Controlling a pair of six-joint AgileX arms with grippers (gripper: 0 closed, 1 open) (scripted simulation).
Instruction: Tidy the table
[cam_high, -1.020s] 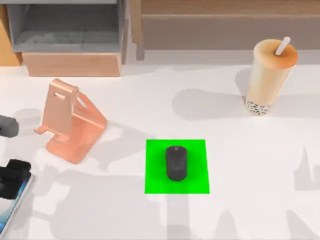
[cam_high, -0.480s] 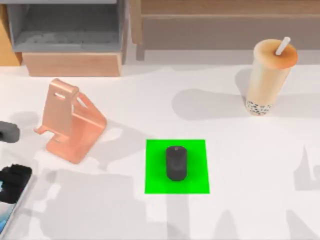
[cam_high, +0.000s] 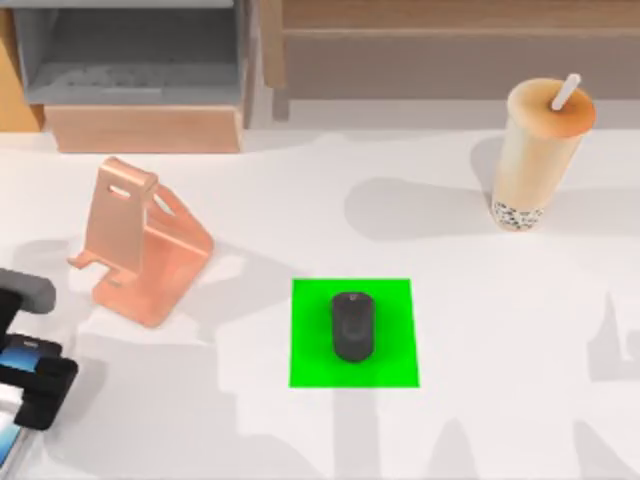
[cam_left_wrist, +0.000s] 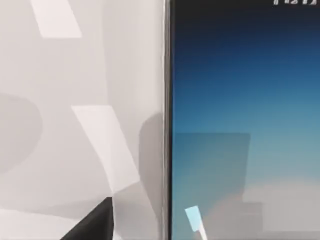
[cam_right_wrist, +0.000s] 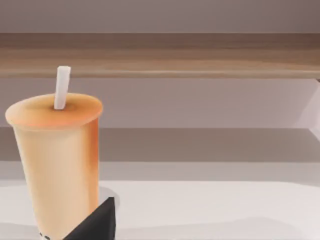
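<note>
Left hand (cam_high: 30, 375) moved in from counter's (cam_high: 500, 330) left edge, now over phone (cam_left_wrist: 245, 120) at front-left corner; can't tell its grip. Mouse (cam_high: 352, 326) unmoved on green patch (cam_high: 310, 300).

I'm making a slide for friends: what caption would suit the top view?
Left tool over a phone at the white table's left edge, near a phone stand, mouse and bubble tea.

A brown wooden shelf unit (cam_high: 150, 125) with a grey compartment stands along the far edge. Beside it runs a long wooden shelf (cam_high: 450, 40). Soft grey shadows lie below.
</note>
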